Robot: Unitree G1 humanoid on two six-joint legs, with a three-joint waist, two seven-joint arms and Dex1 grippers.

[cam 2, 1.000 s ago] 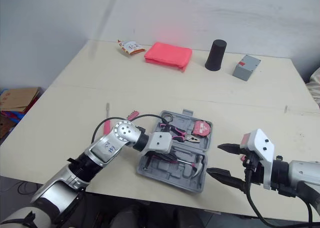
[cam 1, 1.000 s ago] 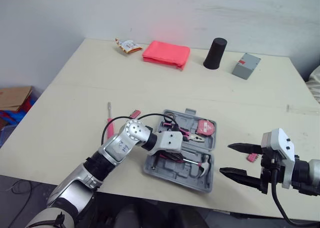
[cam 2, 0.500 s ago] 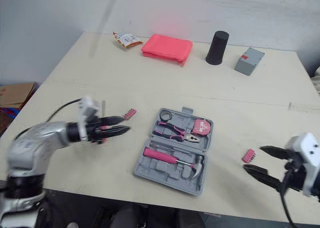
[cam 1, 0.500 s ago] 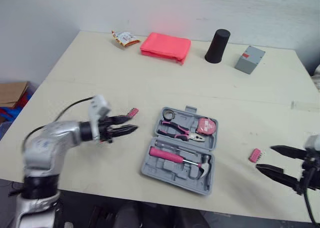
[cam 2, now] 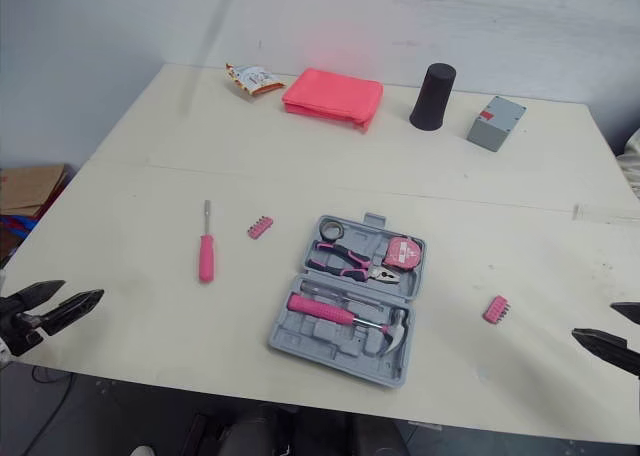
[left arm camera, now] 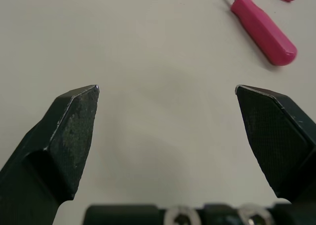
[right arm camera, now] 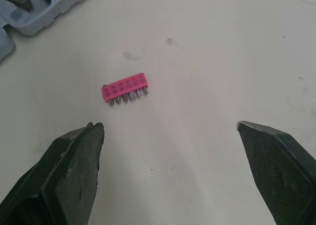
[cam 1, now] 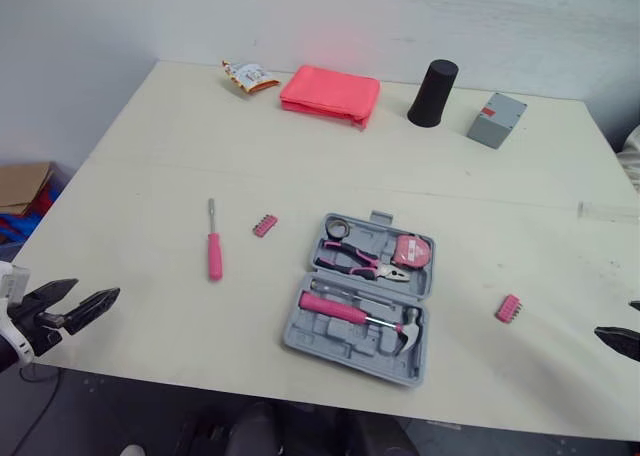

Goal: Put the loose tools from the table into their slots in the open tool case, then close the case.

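The left gripper [left arm camera: 168,89] hovers low at the near edge of the table [cam 1: 150,156], fingers spread, with the screwdriver [left arm camera: 261,30] ahead. The right gripper [right arm camera: 170,126], also spread, faces a bit strip [right arm camera: 125,91]. The open case [cam 1: 365,296] lies farther off, between both.

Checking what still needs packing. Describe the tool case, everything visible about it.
The tool case is grey moulded plastic. It lies opened flat on the table, towards the table's front edge and slightly skewed. Its far half holds pink-handled pliers and a pink tape measure. Its near half holds a hammer with a pink handle, and empty recesses sit in front of that. A small latch tab juts from the far edge. Only the table touches it from outside.
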